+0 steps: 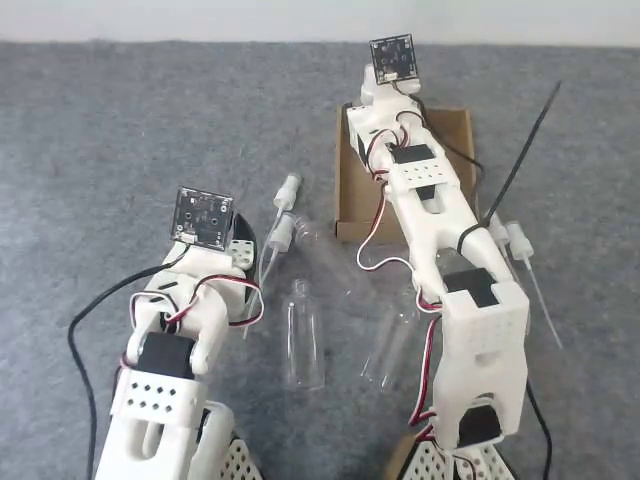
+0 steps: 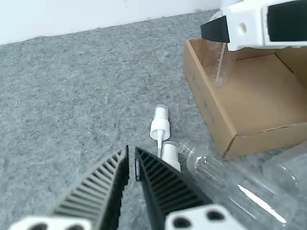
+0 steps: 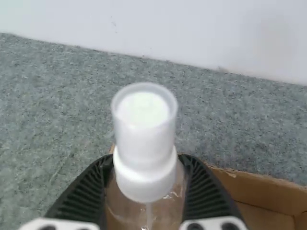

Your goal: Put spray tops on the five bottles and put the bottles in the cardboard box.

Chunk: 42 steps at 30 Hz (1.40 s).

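While the right gripper (image 3: 144, 206) is clamped around a capped bottle (image 3: 144, 139) and holds it upright over the far end of the cardboard box (image 2: 249, 100), the task looks to be only on its first bottle. The left wrist view shows the box floor bare beneath it, so I judge that nothing has been set inside yet, though the right arm (image 1: 450, 230) hides much of the box from above. The left gripper (image 2: 132, 158) hangs low over the grey carpet (image 1: 150, 130) with its jaws drawn together on nothing, near two loose spray tops (image 2: 159, 123) whose dip tubes trail across the carpet. One of these lies right against the mouth of a clear bottle (image 2: 225, 179) on its side by the box's near corner, but it does not look fitted. Uncapped bottles (image 1: 303, 335) lie flat between the two arms; with the one by the corner I can make out three for certain, and whether a fourth lies beside them I cannot tell. More spray tops (image 1: 520, 240) rest on the carpet on the outer side of the right arm. Capping and boxing of all these is left. The outstretched right arm and its red and white wires (image 1: 375, 225) pass just beside the bottles, which could crowd the left gripper's reach.
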Motion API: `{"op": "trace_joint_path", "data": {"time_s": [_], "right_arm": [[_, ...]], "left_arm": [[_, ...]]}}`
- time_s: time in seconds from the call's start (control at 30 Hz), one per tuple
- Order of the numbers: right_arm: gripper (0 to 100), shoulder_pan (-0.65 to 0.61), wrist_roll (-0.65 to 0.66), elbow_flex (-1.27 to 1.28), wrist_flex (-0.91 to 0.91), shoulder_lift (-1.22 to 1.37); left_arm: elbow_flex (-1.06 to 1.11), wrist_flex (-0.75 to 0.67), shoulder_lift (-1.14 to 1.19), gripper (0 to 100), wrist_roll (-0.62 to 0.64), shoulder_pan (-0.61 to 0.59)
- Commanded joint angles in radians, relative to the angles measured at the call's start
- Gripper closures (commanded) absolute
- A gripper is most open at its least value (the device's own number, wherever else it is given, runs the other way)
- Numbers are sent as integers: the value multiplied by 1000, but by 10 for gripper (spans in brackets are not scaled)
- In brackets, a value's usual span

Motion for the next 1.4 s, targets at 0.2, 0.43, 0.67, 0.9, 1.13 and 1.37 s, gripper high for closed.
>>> {"op": "trace_joint_path", "data": {"time_s": [0.2,0.43,0.67,0.9,1.13,1.37], "right_arm": [[983,-15,20,-61,-13,-15],[786,-16,20,-61,-8,-8],[757,-18,20,-61,-16,-12],[757,-19,18,-80,-12,-16],[756,-18,18,-115,-12,-16],[756,-12,15,-117,-18,-28]], "left_arm": [[-8,-26,-11,988,-2,-2],[-8,-26,-11,988,-2,-2],[-8,-26,-11,988,-2,-2],[-8,-25,-11,988,-3,-2],[-8,-23,-14,988,-5,-2],[-8,-23,-12,988,-6,-2]]}}
